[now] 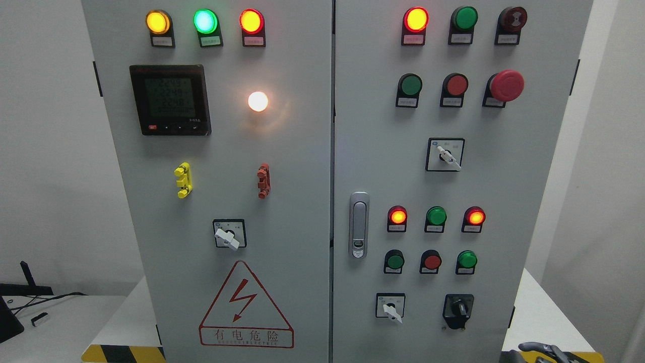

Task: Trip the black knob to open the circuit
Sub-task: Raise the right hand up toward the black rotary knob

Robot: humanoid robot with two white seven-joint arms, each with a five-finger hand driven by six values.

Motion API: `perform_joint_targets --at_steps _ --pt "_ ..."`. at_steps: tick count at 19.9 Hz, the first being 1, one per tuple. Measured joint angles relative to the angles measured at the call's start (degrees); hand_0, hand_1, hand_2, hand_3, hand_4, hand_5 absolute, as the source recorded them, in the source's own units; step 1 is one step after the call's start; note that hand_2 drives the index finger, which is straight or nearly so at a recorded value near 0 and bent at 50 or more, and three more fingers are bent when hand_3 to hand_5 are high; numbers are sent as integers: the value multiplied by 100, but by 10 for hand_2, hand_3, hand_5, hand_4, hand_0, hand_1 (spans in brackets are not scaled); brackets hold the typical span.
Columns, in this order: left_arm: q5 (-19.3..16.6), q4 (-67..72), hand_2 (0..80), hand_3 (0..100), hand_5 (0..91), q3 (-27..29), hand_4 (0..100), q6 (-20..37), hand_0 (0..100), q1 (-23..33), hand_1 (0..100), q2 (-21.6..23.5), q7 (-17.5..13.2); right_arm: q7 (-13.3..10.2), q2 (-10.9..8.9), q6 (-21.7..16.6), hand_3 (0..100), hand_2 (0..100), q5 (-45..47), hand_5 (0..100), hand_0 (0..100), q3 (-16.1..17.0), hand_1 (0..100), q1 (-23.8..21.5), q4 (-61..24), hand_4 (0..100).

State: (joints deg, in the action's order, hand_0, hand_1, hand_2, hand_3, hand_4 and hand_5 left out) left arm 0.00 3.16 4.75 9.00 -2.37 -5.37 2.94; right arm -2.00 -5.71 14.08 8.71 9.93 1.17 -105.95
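One black knob [458, 307] at five o'clock on cabinet [302, 212], three white selector switches [227, 237] nearby; right hand [546, 350] at lower edge, grip state cannot be told.

Lighting: even, bright, diffuse, frontal; shadows faint. Glare: round white indicator lamp [258, 101] blooms, casting a warm halo on the grey metal cabinet door [227, 151]. Focus: sharp centrally; labels unreadable. Distortion: cabinet edges lean outward toward the top.
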Motion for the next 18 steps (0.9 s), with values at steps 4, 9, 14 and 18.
perform_joint_targets --at_steps 4,9,14,18 --pt "0 0 0 0 0 0 0 0 120 0 389 0 11 -10 7 6 1000 467 -41 945 219 -146 703 177 106 1000" --pt "0 0 0 0 0 0 0 0 120 0 389 0 19 -17 16 22 1000 464 -69 944 233 -331 703 347 221 1000" --pt "0 0 0 0 0 0 0 0 120 0 389 0 22 -23 25 23 1000 462 -80 944 246 -512 703 457 297 1000" --pt "0 0 0 0 0 0 0 0 120 0 389 0 23 -40 32 23 1000 460 -84 944 255 -658 703 505 357 1000"
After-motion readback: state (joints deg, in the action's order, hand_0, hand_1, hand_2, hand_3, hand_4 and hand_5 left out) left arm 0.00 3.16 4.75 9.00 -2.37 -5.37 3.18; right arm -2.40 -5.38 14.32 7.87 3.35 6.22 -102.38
